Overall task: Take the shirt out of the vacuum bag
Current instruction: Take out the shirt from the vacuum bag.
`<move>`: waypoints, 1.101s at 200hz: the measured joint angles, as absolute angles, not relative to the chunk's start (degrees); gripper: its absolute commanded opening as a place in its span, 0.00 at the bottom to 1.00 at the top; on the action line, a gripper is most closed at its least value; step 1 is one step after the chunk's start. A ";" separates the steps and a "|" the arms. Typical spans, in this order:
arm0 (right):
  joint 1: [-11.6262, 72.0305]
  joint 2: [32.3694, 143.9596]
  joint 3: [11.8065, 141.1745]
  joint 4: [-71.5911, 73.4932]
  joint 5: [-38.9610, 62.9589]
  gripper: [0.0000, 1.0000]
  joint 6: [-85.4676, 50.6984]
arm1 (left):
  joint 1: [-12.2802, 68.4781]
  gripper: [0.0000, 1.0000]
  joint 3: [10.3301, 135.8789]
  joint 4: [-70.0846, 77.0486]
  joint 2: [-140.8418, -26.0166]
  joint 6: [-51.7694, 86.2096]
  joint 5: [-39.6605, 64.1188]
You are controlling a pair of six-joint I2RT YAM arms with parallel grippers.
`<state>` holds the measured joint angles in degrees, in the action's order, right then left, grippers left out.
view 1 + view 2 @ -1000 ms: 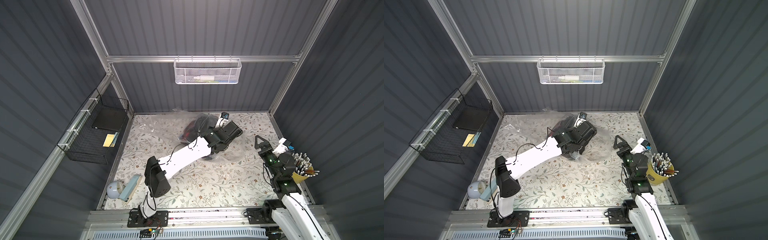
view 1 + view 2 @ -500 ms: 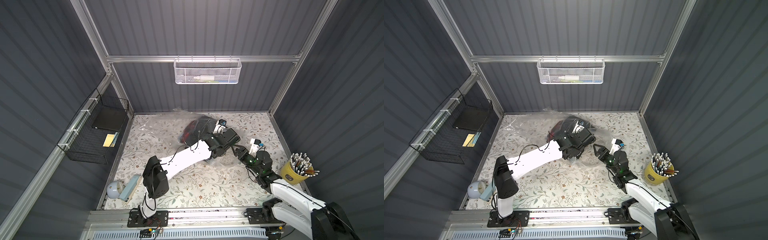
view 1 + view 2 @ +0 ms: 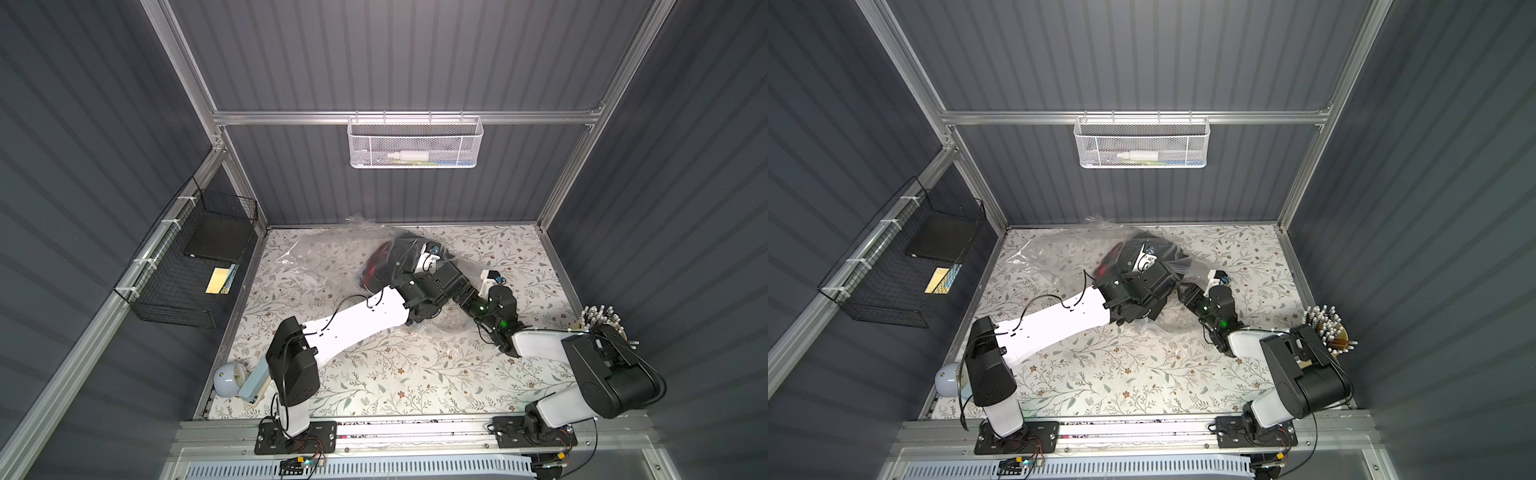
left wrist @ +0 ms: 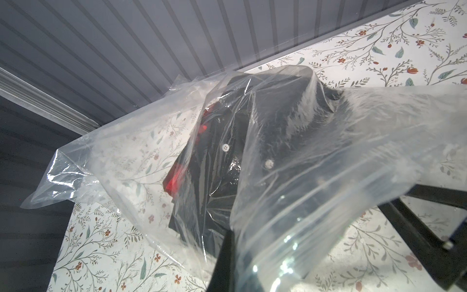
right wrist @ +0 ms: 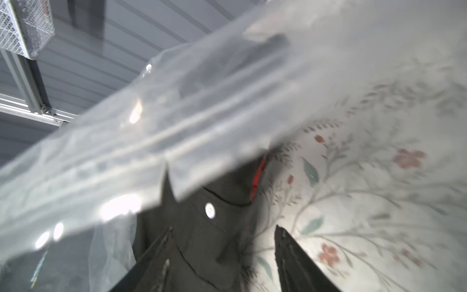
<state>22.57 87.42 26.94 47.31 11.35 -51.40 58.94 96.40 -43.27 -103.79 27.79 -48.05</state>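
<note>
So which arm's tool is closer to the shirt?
Right. The right tool sits at the shirt, inside the vacuum bag; the left tool pinches the bag's edge, slightly away.

Glossy, crinkled plastic vacuum bag [image 4: 113, 156] over matt black cloth shirt [image 5: 199, 240].

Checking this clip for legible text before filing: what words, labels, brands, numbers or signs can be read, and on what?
No text can be read in any view.
white bottle in the mesh basket: label too small to read.
yellow card in the black wire basket: print too small to read.
shirt and vacuum bag: no lettering visible.
</note>
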 measured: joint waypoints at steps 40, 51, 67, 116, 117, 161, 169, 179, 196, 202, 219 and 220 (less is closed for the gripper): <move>23.83 92.75 30.46 51.29 11.84 0.64 -51.07 | 58.94 0.00 94.35 -41.12 -103.20 28.84 -48.05; 24.08 94.28 30.48 52.36 12.05 0.64 -51.31 | 58.94 0.00 94.15 -40.82 -103.13 29.06 -48.05; 24.40 96.36 30.28 53.74 12.29 0.64 -51.57 | 58.94 0.00 94.08 -40.47 -103.00 29.21 -48.05; 26.87 98.15 29.87 55.27 12.10 0.65 -51.53 | 58.94 0.00 91.44 -39.29 -101.60 29.26 -48.05; 26.94 98.21 29.87 55.33 12.10 0.65 -51.53 | 58.94 0.00 91.42 -39.27 -101.60 29.26 -48.05; 27.92 99.85 30.13 56.18 11.92 0.63 -51.44 | 58.94 0.00 90.61 -38.63 -101.49 29.82 -48.10; 28.18 99.92 30.30 56.12 11.88 0.63 -51.44 | 58.94 0.00 90.39 -38.52 -101.49 29.87 -48.10; 28.64 99.92 30.68 56.14 11.79 0.62 -51.42 | 58.94 0.00 90.26 -38.44 -101.49 29.87 -48.07; 29.28 99.92 31.38 56.21 11.70 0.61 -51.40 | 58.94 0.00 89.91 -38.24 -101.43 29.91 -48.10; 29.41 99.96 31.57 56.21 11.70 0.61 -51.40 | 58.94 0.00 89.73 -38.15 -101.36 30.06 -48.10; 29.71 100.49 32.05 56.45 11.75 0.59 -51.40 | 58.94 0.00 89.32 -38.00 -101.21 30.30 -48.10; 29.74 100.51 32.05 56.49 11.73 0.59 -51.40 | 58.94 0.00 89.32 -38.00 -101.21 30.28 -48.10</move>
<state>29.74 100.51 32.05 56.49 11.73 -51.40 58.94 89.32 -38.00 -101.21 30.28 -48.10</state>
